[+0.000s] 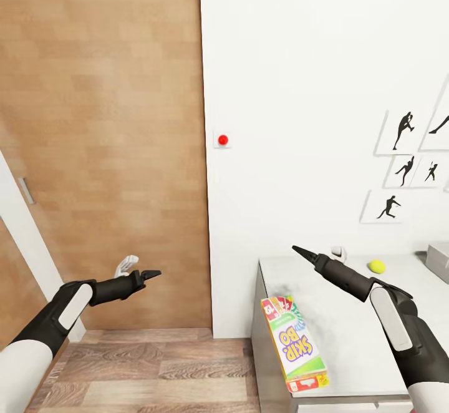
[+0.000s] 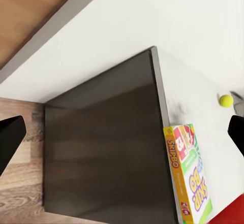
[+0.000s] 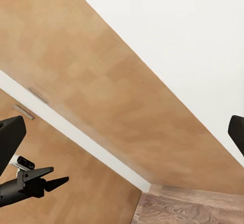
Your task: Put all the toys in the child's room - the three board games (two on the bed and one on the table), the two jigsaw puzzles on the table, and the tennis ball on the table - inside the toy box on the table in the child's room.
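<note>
Flat yellow-green-pink board game box with yellow edges (image 1: pixel 294 343) is lying at the near left corner of the light grey table top (image 1: pixel 349 313); small yellow-green tennis ball (image 1: pixel 376 266) is resting farther back. My left pincer (image 1: pixel 151 273) and right pincer (image 1: pixel 300 251) are hanging empty, their tips wide apart.

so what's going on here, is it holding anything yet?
Nothing held yet. The robot faces the near corner of the table, both arms raised. The left tool hangs over the floor beside the table; the right tool is above the tabletop. Both look empty and open. A Skip-Bo board game lies by the table's near-left edge, the tennis ball further back near the wall, and a grey corner, possibly the toy box, sits at the right edge of the head view.
</note>
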`<state>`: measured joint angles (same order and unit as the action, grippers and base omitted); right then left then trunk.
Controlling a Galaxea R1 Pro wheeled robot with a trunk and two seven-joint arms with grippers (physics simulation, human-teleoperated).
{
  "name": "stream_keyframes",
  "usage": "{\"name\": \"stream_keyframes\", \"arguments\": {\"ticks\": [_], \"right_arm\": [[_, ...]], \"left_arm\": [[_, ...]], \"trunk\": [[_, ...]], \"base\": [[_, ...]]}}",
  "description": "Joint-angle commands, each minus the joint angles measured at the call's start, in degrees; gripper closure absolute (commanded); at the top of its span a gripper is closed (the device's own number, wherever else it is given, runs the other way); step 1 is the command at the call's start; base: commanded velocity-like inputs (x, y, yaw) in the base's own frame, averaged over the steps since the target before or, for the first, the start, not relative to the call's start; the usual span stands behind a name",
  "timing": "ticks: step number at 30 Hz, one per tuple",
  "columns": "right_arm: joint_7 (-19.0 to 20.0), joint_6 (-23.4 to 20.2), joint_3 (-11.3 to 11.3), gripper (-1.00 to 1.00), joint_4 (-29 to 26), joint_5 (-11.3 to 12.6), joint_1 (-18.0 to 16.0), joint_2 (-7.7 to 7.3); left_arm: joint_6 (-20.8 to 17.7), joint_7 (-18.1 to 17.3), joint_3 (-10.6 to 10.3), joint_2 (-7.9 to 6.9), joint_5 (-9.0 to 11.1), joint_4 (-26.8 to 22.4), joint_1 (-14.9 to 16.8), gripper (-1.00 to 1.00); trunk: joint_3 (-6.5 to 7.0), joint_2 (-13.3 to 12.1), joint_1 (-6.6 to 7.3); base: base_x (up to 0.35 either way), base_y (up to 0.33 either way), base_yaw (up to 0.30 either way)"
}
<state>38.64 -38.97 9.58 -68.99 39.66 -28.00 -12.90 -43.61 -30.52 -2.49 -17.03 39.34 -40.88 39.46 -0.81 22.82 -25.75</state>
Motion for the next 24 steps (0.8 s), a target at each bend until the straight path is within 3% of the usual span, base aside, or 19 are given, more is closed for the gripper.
{"name": "stream_keyframes", "arguments": {"ticks": [1, 12, 20, 24], "right_arm": [[0.0, -0.4, 0.1, -1.00, 0.0, 0.2, 0.0, 0.00], [0.1, -0.5, 0.1, -1.00, 0.0, 0.3, 0.0, -0.02], [0.3, -1.5, 0.1, -1.00, -0.3, 0.7, 0.0, -0.06], [1.5, -3.0, 0.1, -1.00, -0.5, 0.9, 0.0, -0.03]], "left_arm": [[-0.3, 0.0, -0.1, -0.05, 0.2, 0.0, 0.1, -1.00], [-2.1, -0.8, 0.1, -0.02, 0.4, -0.2, 0.1, -1.00], [-3.1, -6.5, 0.1, -0.07, 0.4, -0.1, 0.1, -1.00], [-3.4, -8.6, 0.2, -0.13, 0.5, 0.1, 0.1, -1.00]], "trunk": [[-0.09, 0.1, -0.03], [-0.09, 0.1, -0.03], [-0.09, 0.1, -0.03], [-0.80, 1.7, -0.91]], "base": [[0.000, 0.000, 0.000], [0.000, 0.000, 0.000], [0.000, 0.000, 0.000], [0.000, 0.000, 0.000]]}}
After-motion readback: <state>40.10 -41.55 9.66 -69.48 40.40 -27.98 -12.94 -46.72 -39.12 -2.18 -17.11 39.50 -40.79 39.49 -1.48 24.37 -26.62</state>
